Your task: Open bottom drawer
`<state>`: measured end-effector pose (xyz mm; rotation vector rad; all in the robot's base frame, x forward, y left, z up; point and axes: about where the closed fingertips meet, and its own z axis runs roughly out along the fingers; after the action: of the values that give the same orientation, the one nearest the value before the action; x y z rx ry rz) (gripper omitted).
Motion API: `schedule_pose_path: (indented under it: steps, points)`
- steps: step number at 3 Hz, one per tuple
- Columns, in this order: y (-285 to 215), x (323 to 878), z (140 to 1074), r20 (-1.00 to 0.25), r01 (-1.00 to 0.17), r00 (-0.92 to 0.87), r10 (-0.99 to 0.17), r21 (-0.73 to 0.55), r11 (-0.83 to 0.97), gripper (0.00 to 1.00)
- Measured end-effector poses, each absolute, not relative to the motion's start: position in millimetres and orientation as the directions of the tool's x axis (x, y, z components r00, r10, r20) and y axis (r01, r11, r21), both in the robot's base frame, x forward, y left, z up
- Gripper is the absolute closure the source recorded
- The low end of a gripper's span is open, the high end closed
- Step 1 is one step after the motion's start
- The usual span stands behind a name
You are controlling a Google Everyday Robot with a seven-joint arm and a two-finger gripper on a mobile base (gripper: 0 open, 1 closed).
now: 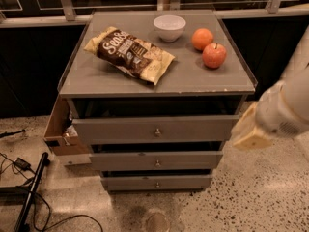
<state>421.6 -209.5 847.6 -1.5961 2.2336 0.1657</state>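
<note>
Gripper [247, 133]: pale, blurred form at the right edge of the frame, carried on a white arm [288, 100] and held level with the top drawer [193, 128], just off the cabinet's right corner; whether it is wide, narrow or holding anything cannot be told. Bottom drawer [130, 182]: slimmest of three grey fronts, lowest centre of the frame, closed, with a small round knob [157, 184] at its centre – well below and to the left of the gripper, not yet touched. Middle drawer [193, 160]: directly above it, with its own knob, set slightly further out. Cabinet top [96, 79]: bears a chip bag [129, 53], a white bowl [169, 27], an orange [202, 38] and an apple [214, 55]. Brown box: stands open at centre left; cables [19, 164] are trailed on the floor at lower left. Risks judged: the middle knob may be taken for the lower one, as the two are stacked closely; the overhanging fronts above may be struck on descent – a jolt by which the round fruit could be set rolling; a small knob may be slipped off under an off-axis pull.
</note>
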Motion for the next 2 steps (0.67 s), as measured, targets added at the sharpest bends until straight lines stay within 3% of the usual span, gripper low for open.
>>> schedule_pose_path:
  steps: [1,2]
  points:
    - [-205,411,749,-0.432,-0.929,-0.338,-0.836,0.013,0.369,0.87]
    - [-204,410,739,-0.431,-0.929,-0.345,-0.834,0.030,0.369,1.00]
